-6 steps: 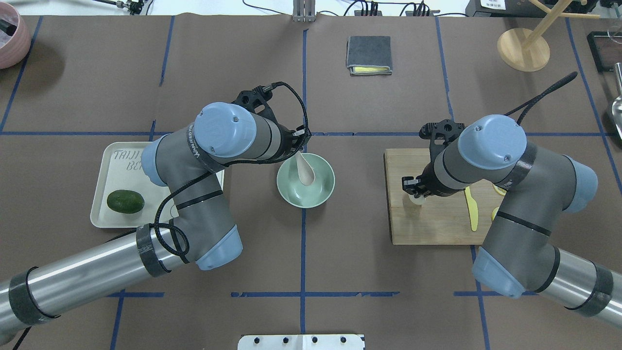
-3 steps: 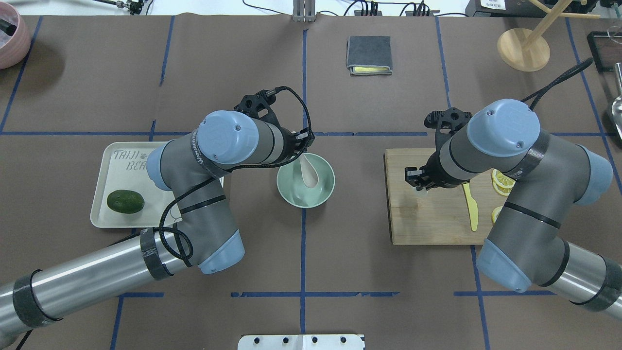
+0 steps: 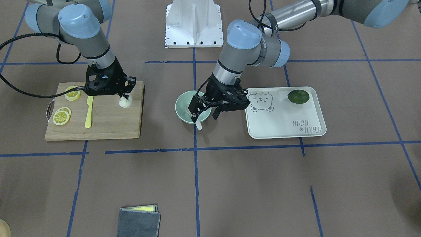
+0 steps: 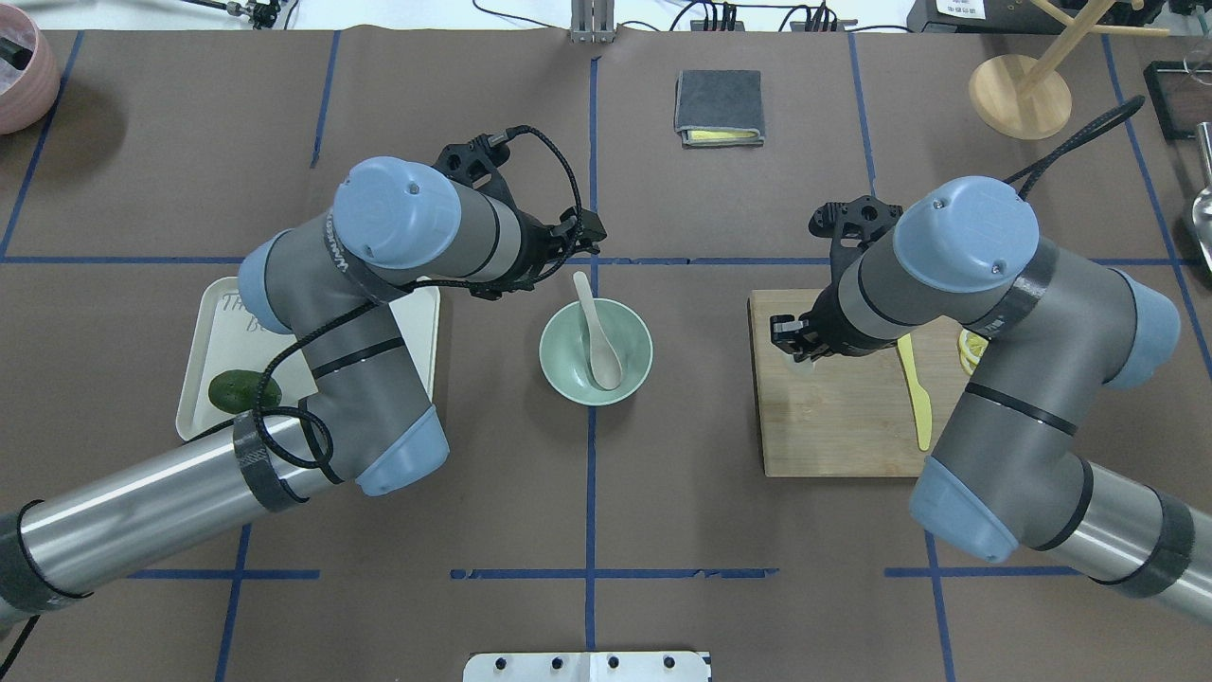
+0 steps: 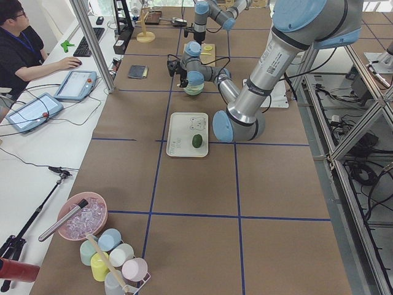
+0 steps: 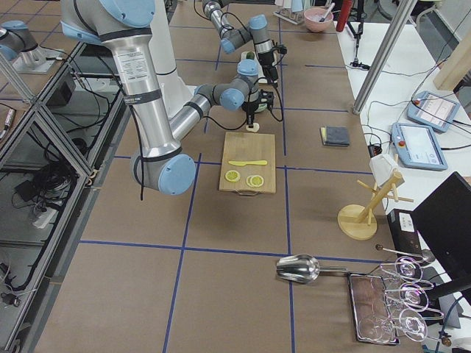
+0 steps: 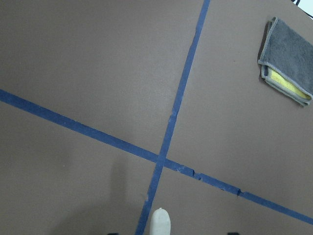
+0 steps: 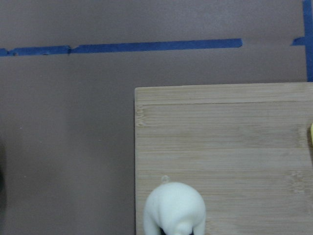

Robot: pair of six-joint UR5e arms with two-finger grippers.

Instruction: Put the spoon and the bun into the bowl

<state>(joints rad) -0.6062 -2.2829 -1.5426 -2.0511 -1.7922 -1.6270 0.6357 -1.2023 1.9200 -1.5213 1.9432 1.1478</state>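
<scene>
The pale spoon (image 4: 595,341) lies in the mint-green bowl (image 4: 554,374), scoop inside and handle over the far rim; its handle tip shows in the left wrist view (image 7: 160,223). My left gripper (image 3: 204,112) is open and empty, just above and beyond the handle. My right gripper (image 3: 124,97) is shut on the white bun (image 3: 125,103) over the wooden cutting board (image 3: 105,125), near the corner toward the bowl. The bun fills the bottom of the right wrist view (image 8: 174,208). From overhead the right wrist (image 4: 795,346) hides it.
A yellow plastic knife (image 4: 914,393) and lemon slices (image 3: 61,117) lie on the board. A white tray (image 3: 286,121) with a dark green avocado (image 3: 298,96) sits on my left. A folded grey cloth (image 4: 719,107) and a wooden stand (image 4: 1020,95) are at the far side.
My left gripper let go of the spoon and rose; the spoon now rests in the bowl. My right gripper moved with the bun toward the board's far, bowl-side corner.
</scene>
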